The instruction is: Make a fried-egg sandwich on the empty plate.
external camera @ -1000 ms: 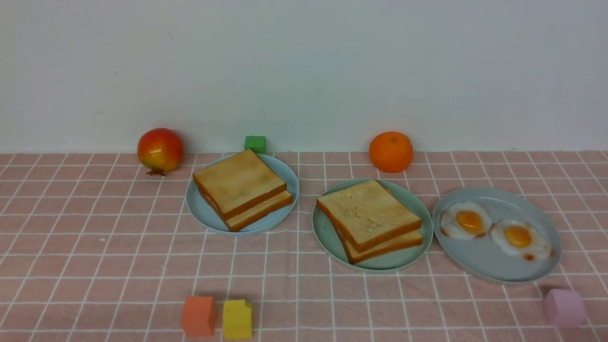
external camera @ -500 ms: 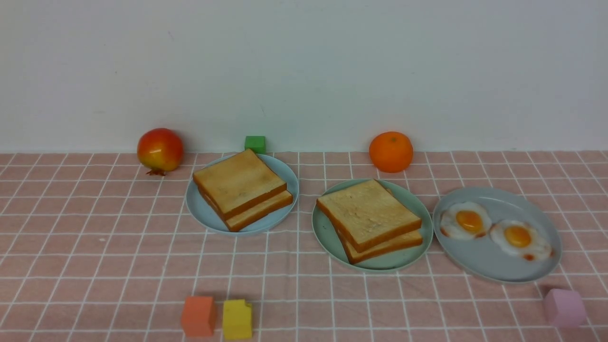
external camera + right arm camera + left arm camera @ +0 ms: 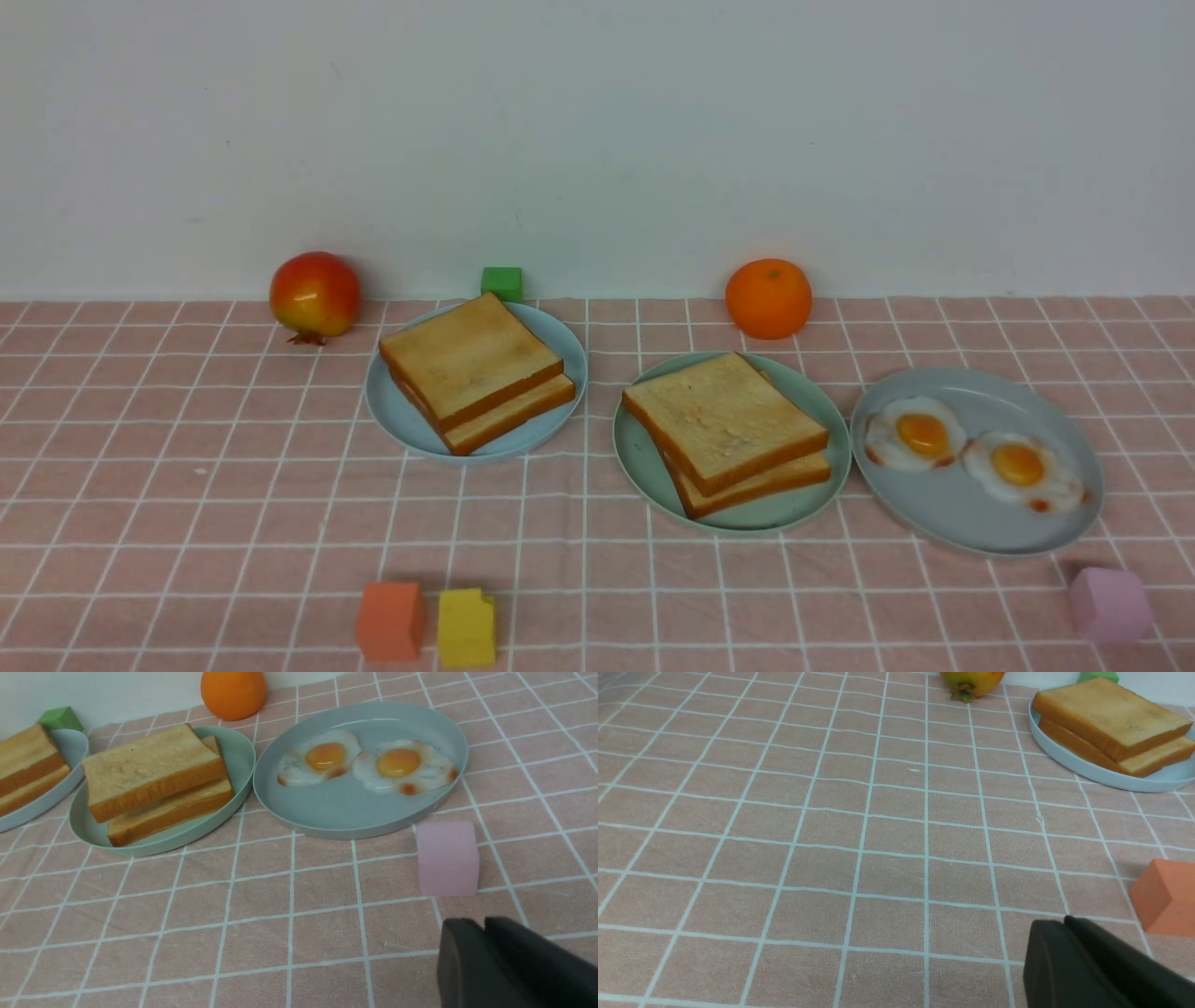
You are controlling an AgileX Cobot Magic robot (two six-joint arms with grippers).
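- The plate [image 3: 635, 457] is round, mint green, of smooth plastic with a shallow rim; it lies near the middle of the cloth, between the pale blue plate and the grey-blue oval plate.
- The fried-egg sandwich [image 3: 724, 422] sits on it: two thick square toast slices with matte golden-tan faces and darker orange-brown crusts, the upper one skewed on the lower. No egg shows between them from the front; the right wrist view shows only a pale strip in the gap.
- The pale blue plate [image 3: 392, 415], round and glossy, carries two more toast slices [image 3: 467, 359], likewise stacked askew.
- The grey-blue oval plate [image 3: 952, 523] holds two fried eggs [image 3: 971, 455], flat, with wavy white edges browned in spots and domed orange yolks.
- The tablecloth [image 3: 187, 485] is soft pink fabric with a white grid.
- By the wall: a smooth red-yellow pomegranate [image 3: 315, 294], a small green cube [image 3: 501, 283] and a dimpled orange [image 3: 768, 298].
- Near the front edge: an orange block [image 3: 390, 621] touching or just beside a yellow block [image 3: 466, 627]; a pink block [image 3: 1109, 605] stands near the oval plate.
- The left gripper [image 3: 1064, 921] shows two matte black fingers pressed almost together, holding nothing, near the orange block.
- The right gripper [image 3: 483, 924] looks the same, with only a thin seam between its fingers and nothing held, near the pink block.
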